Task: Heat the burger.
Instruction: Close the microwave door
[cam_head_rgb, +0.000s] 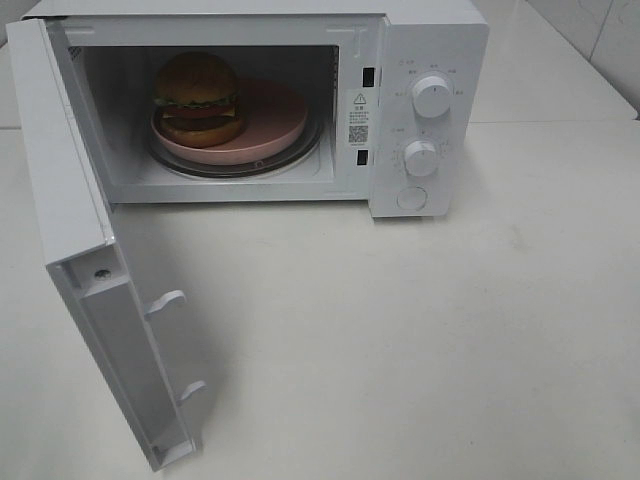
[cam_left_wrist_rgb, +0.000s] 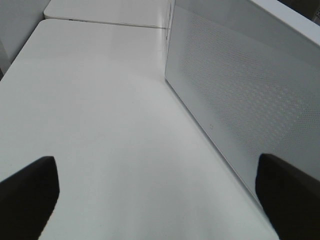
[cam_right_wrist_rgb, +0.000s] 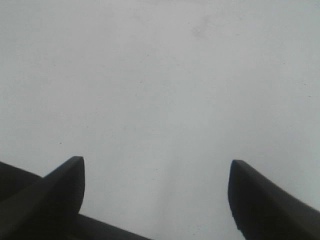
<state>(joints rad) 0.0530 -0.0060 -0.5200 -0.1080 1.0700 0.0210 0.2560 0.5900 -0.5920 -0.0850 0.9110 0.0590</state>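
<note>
The burger (cam_head_rgb: 197, 97) sits on the left part of a pink plate (cam_head_rgb: 270, 120) inside the white microwave (cam_head_rgb: 430, 40), on its glass turntable. The microwave door (cam_head_rgb: 110, 300) hangs wide open toward the front left. Neither arm shows in the exterior high view. My left gripper (cam_left_wrist_rgb: 157, 192) is open and empty over the white table, with the outer face of the door (cam_left_wrist_rgb: 240, 95) beside one fingertip. My right gripper (cam_right_wrist_rgb: 157, 192) is open and empty above bare white table.
The microwave's control panel has two round knobs (cam_head_rgb: 431, 96) (cam_head_rgb: 421, 158) and a round button (cam_head_rgb: 411, 198). The white table (cam_head_rgb: 420, 340) spreads in front and to the right. A seam to a second table (cam_left_wrist_rgb: 105, 22) shows beyond the door.
</note>
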